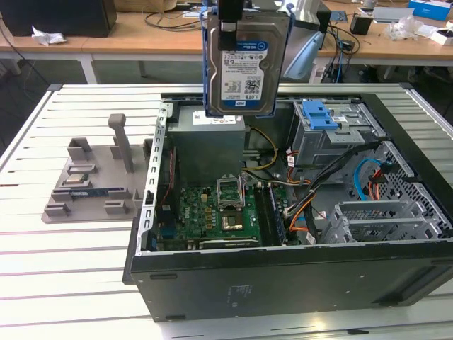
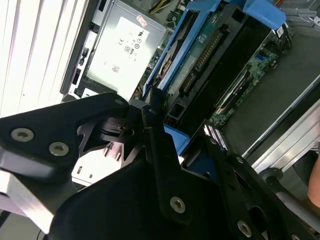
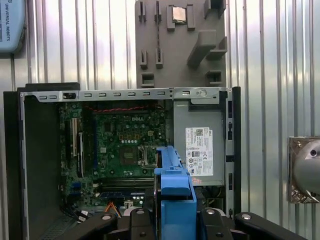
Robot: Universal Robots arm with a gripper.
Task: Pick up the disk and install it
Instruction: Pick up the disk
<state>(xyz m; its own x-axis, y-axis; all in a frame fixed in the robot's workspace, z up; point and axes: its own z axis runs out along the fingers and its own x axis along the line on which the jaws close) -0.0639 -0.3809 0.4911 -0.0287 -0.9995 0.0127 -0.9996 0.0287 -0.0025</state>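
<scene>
Exterior view: over the slatted bench (image 1: 85, 269) and above the open computer case (image 1: 283, 283), the disk (image 1: 246, 64) hung upright, clamped in my gripper (image 1: 230, 18). I judged that a firm, steady hold and clearance from the cables (image 1: 304, 205) mattered most.

Exterior view oblique; wrist views above computer case (image 3: 11, 165)

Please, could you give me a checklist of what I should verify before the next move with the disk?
1. Hold of the tool on the disk: ok.
2. Disk lifted clear above the computer case: ok.
3. Disk above the grey drive bay: not ok, it hangs nearer the power supply.
4. Slot in the bay free: cannot tell.
5. The cables kept away from the bay: not ok, they run beside it.
</scene>
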